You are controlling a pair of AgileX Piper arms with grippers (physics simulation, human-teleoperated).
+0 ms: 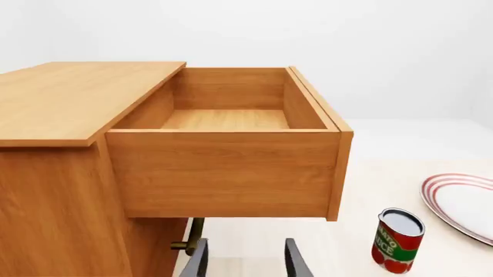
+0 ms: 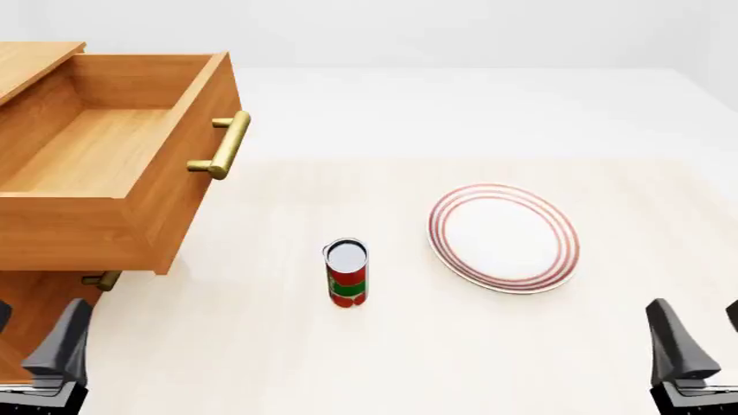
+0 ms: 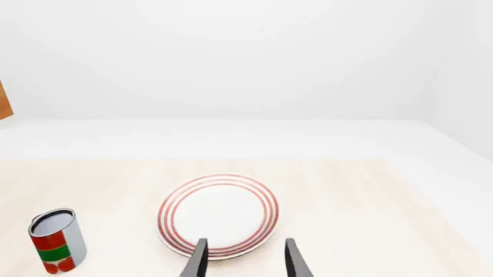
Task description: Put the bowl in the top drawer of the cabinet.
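Observation:
The bowl is out of view in all three frames. The cabinet [image 2: 29, 65] stands at the left, its top drawer [image 2: 173, 216] pulled far out with the brass bar handle [image 2: 225, 145] facing the table's middle. The left wrist view shows the top drawer [image 1: 223, 173] with a bare wooden floor. My left gripper [image 2: 33, 341] is open near the front edge, below the drawer and close to the cabinet [image 1: 77, 98]; its fingers [image 1: 196, 262] hold nothing. At the front right my right gripper [image 2: 701, 337] is also open and empty, with its fingers [image 3: 198, 259] just short of the plate.
A red and green tin can [image 2: 346, 272] stands upright mid-table. A flat white plate with red rings [image 2: 504, 238] lies to its right. The lower drawer's brass handle [image 2: 102, 279] pokes out beneath the open drawer, just ahead of my left gripper [image 1: 246, 265].

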